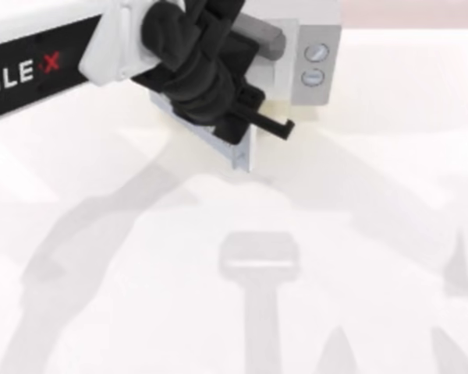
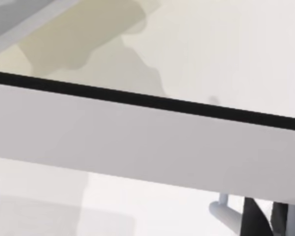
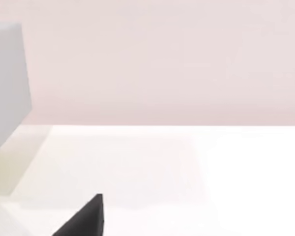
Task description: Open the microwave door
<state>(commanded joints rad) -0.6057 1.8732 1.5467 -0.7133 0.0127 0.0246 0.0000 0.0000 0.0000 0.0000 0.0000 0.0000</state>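
The light-grey microwave point(image 1: 316, 47) stands at the table's far edge, its two silver knobs point(image 1: 315, 64) facing front on the right-hand panel. The microwave door point(image 1: 240, 156) is swung partly outward from its left hinge, toward the table's middle. My left gripper point(image 1: 257, 117) sits over the door's free edge. In the left wrist view the door point(image 2: 137, 142) crosses the frame, and dark fingers point(image 2: 254, 220) close round its pale handle bar point(image 2: 225, 215). My right gripper point(image 3: 86, 221) is parked out of the top view, beside the microwave's side wall point(image 3: 7, 83).
My left arm's white and black link point(image 1: 39, 62) crosses the top view's upper left corner. The white table point(image 1: 359, 257) carries only arm shadows. A pale pink wall point(image 3: 162, 59) stands behind the table.
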